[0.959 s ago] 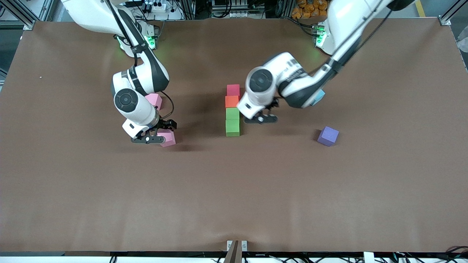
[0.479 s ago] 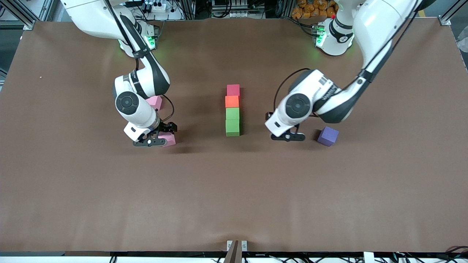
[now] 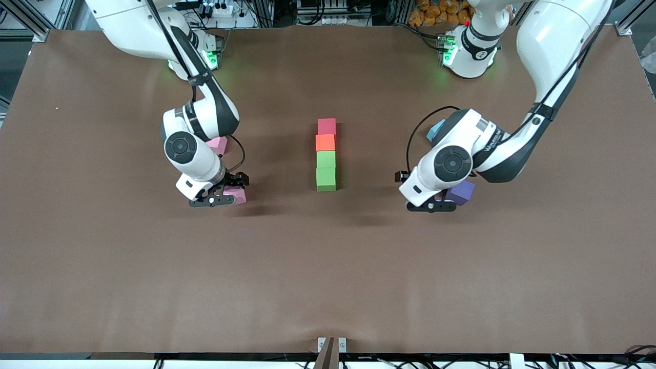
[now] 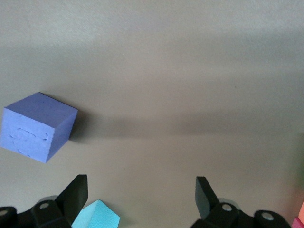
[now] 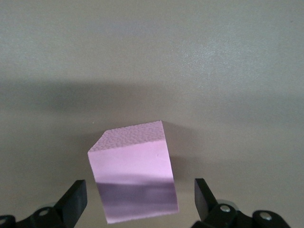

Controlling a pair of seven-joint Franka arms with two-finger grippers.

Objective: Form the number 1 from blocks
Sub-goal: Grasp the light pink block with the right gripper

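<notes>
While partly hidden by the arm in the front view, sky-blue foam cube [image 4: 97, 214] seen at lower frame of left wrist view, beside purple foam cube [image 4: 37, 126]. Left gripper [image 3: 430, 206] wide open, empty. Right gripper [image 3: 211, 201] wide open astride pink foam cube [image 5: 134, 172]. Four-cube column [image 3: 326, 154] mid-frame on brown table [image 3: 328, 277].

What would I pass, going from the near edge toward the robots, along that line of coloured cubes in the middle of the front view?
Green cube → second green cube → orange cube → crimson cube.
</notes>
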